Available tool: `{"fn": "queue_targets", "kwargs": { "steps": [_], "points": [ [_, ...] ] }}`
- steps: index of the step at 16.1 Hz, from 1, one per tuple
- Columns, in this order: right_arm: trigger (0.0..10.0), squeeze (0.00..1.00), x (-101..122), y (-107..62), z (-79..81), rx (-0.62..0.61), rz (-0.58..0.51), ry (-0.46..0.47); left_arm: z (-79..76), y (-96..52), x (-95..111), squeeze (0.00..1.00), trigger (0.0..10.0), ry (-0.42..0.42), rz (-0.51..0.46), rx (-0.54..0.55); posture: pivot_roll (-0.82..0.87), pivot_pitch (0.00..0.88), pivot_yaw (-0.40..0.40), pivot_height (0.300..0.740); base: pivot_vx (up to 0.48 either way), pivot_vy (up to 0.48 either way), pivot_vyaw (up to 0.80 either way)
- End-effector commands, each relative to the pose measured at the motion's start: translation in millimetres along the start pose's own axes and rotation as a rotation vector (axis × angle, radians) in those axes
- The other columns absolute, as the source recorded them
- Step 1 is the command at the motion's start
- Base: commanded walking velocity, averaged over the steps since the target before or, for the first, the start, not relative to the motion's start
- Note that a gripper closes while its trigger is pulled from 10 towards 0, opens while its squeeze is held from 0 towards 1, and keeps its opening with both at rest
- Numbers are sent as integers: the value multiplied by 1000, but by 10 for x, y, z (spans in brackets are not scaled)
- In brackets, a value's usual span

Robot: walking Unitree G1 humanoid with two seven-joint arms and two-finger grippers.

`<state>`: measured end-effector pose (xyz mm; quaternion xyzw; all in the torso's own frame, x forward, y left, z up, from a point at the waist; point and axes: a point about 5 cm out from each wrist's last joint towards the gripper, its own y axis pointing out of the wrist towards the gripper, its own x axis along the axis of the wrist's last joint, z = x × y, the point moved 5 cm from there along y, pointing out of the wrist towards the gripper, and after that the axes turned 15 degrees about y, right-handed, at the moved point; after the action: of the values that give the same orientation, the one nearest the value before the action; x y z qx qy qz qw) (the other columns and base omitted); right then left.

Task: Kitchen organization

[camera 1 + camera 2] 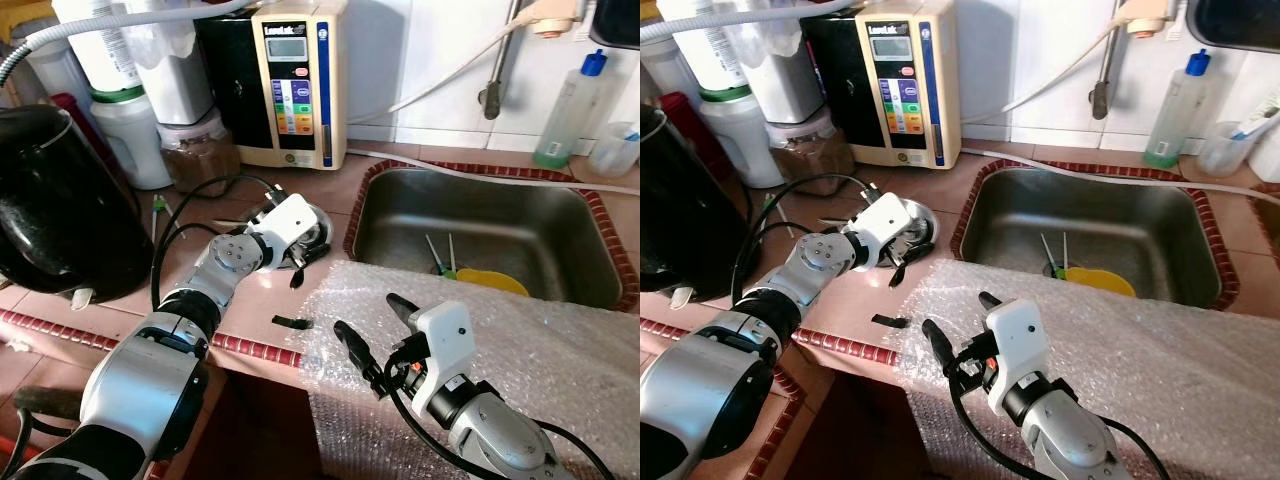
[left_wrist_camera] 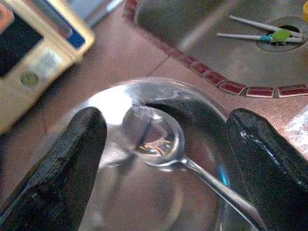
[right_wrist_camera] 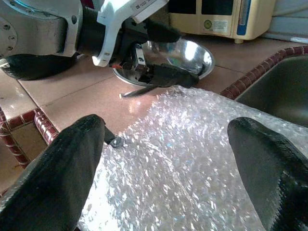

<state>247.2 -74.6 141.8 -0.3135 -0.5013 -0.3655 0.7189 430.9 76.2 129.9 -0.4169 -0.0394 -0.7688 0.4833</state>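
A shiny steel bowl sits on the tiled counter just left of the sink, with a metal spoon lying in it. My left gripper is open right over the bowl, one black finger on each side of the spoon's head, touching nothing that I can see. The spoon's handle sticks out over the bowl's rim away from the bubble wrap. My right gripper is open and holds nothing, hovering low over the near left corner of that wrap.
The steel sink holds a yellow item and thin sticks by the drain. A small black piece lies on the counter edge. A black kettle, jars, a water machine and a bottle line the back.
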Motion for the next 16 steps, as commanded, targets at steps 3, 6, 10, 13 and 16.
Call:
{"fn": "queue_targets", "kwargs": {
  "steps": [3, 6, 10, 13, 16],
  "points": [
    [10000, 102, 63, 15, 32, 23, -8, -7, -137, -28, -279, 0, 7098, -141, 137, -47, -76, 0, 119, 740, 0, 0, 0],
    [10000, 47, 67, 11, -10, 14, -4, -16, -210, -44, -355, 0, 7882, -165, 168, -76, -78, 0, 114, 740, 0, 0, 0],
    [10000, 47, 85, 17, -46, 10, -3, -31, -137, -64, -368, 0, 9686, -195, 173, -52, -69, 0, 111, 740, 0, 0, 0],
    [10000, 43, 163, 24, -72, 5, -24, -47, -49, -95, -387, 0, 10000, -245, 173, -24, -65, 0, 113, 740, 0, 0, 0],
    [10000, 0, 309, 32, -112, -6, -68, -70, 83, -147, -407, 0, 10000, -290, 162, 12, -60, 0, 111, 740, 0, 0, 0]
  ]
}}
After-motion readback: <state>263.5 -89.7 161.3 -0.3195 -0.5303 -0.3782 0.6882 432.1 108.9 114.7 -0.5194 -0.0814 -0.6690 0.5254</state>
